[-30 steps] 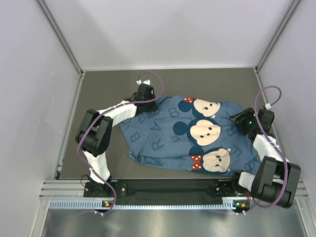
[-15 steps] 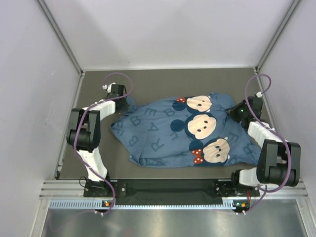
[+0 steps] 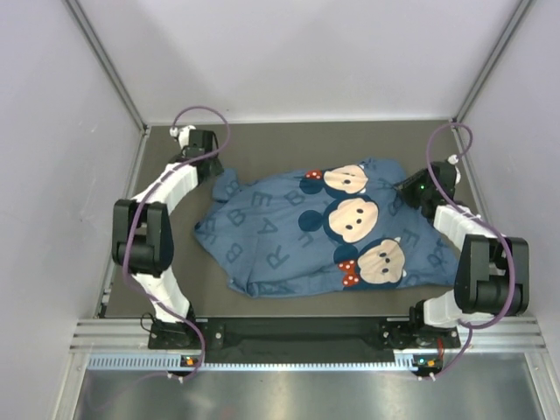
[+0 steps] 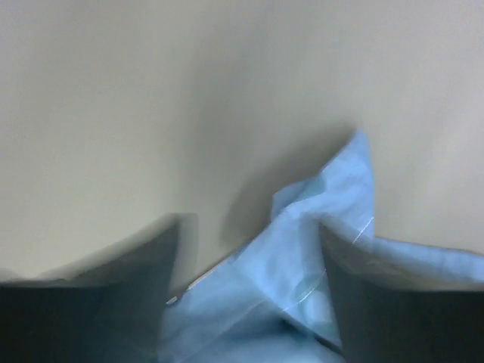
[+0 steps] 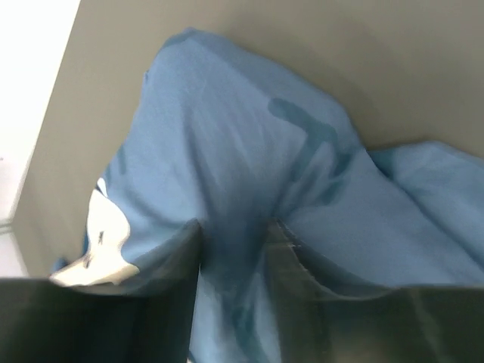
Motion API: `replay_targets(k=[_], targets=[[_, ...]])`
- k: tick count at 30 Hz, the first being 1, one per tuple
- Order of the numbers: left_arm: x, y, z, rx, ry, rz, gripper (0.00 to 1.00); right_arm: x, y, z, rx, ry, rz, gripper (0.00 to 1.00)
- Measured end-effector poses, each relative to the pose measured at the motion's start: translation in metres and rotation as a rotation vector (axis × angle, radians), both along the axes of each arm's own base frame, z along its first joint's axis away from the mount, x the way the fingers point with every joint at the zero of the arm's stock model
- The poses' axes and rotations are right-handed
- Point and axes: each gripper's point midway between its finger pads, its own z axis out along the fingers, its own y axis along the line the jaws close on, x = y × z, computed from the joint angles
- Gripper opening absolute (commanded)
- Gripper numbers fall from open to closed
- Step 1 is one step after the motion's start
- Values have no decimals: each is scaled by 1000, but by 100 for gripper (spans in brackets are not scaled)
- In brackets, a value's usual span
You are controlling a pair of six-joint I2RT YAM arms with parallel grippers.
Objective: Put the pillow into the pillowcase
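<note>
The blue pillowcase [image 3: 271, 241] with darker letters and three mouse faces lies crumpled and puffed across the dark table [image 3: 297, 144]. The pillow is hidden. My left gripper [image 3: 213, 171] is at the case's far left corner. In the left wrist view its fingers stand well apart, open, with the pale blue corner [image 4: 325, 204] lying loose between them [image 4: 249, 227]. My right gripper [image 3: 409, 185] is at the far right edge of the case. Its fingers [image 5: 233, 227] are only narrowly apart, with a raised fold of blue fabric [image 5: 227, 136] in the gap.
Grey walls close in the table on the left [image 3: 52, 175], back and right. A metal rail [image 3: 297, 337] runs along the near edge by the arm bases. Bare table shows behind the case.
Both arms swung toward the far side, drawing the pillowcase's far corners to the left and back. The left jaws opened off the corner. The right jaws closed on fabric, then parted slightly.
</note>
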Motion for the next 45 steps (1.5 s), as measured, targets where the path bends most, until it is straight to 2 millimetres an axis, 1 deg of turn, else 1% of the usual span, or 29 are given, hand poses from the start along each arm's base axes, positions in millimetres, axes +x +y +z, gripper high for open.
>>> replay_targets(k=[1, 2, 4, 6, 7, 8, 10, 11, 12, 14, 16, 17, 18, 20, 22, 23, 26, 27, 30, 31, 32, 33, 34, 38, 40, 41, 42, 44, 45], targets=[[-3, 5, 14, 8, -19, 12, 89, -1, -4, 1, -4, 1, -16, 68], [-7, 9, 31, 5, -48, 27, 91, -1, -8, 3, -8, -3, -31, 85], [-14, 14, 67, -10, -127, 33, 92, -1, -13, 13, -22, -27, -38, 88], [-26, 6, 101, -60, -210, -9, 92, -3, -17, 24, -39, -48, -41, 88], [-34, 0, 114, -89, -244, -36, 92, -6, -17, 29, -48, -53, -39, 88], [-42, -9, 124, -122, -271, -70, 92, -10, -18, 34, -57, -58, -36, 88], [-56, -30, 130, -173, -294, -140, 92, -17, -21, 48, -80, -82, -31, 89], [-62, -41, 128, -189, -286, -172, 93, -20, -22, 54, -91, -95, -27, 89], [-70, -57, 121, -207, -267, -220, 94, -24, -23, 62, -105, -112, -21, 89], [-85, -83, 101, -222, -210, -293, 98, -33, -23, 77, -133, -142, -6, 91], [-110, -108, 72, -215, -111, -365, 98, -44, -21, 93, -166, -184, 16, 92], [-123, -118, 59, -207, -67, -398, 98, -51, -21, 98, -183, -202, 26, 93], [-133, -124, 50, -202, -33, -420, 98, -58, -20, 103, -199, -219, 33, 93], [-153, -130, 29, -189, 35, -452, 97, -72, -19, 107, -227, -242, 45, 95], [-169, -124, 12, -177, 84, -450, 95, -82, -18, 103, -244, -245, 53, 95], [-176, -120, 5, -172, 105, -447, 91, -86, -18, 100, -249, -241, 57, 95], [-195, -110, -13, -163, 158, -430, 86, -94, -17, 83, -253, -202, 72, 95], [-202, -107, -18, -164, 165, -425, 78, -97, -16, 74, -251, -178, 80, 95], [-226, -96, -36, -160, 216, -416, 53, -101, -15, 60, -243, -143, 90, 95], [-231, -93, -40, -156, 236, -410, 38, -102, -14, 56, -239, -134, 94, 95], [-234, -92, -42, -155, 247, -403, 32, -103, -13, 53, -236, -128, 97, 95], [-236, -91, -44, -152, 261, -401, 20, -103, -13, 51, -234, -123, 100, 95], [-236, -91, -46, -153, 269, -398, 0, -104, -12, 48, -232, -117, 102, 95], [-240, -85, -52, -131, 303, -370, 0, -106, -12, 42, -231, -105, 107, 95], [-240, -76, -47, -106, 284, -324, 0, -106, -12, 42, -233, -106, 108, 95], [-240, -70, -40, -93, 257, -288, 0, -106, -12, 42, -234, -107, 109, 95], [-238, -61, -27, -80, 203, -236, 0, -106, -12, 41, -234, -108, 109, 95], [-237, -39, 10, -72, 35, -112, 0, -107, -12, 39, -233, -102, 110, 95], [-237, -27, 32, -83, -69, -49, 55, -108, -12, 38, -232, -98, 110, 95]])
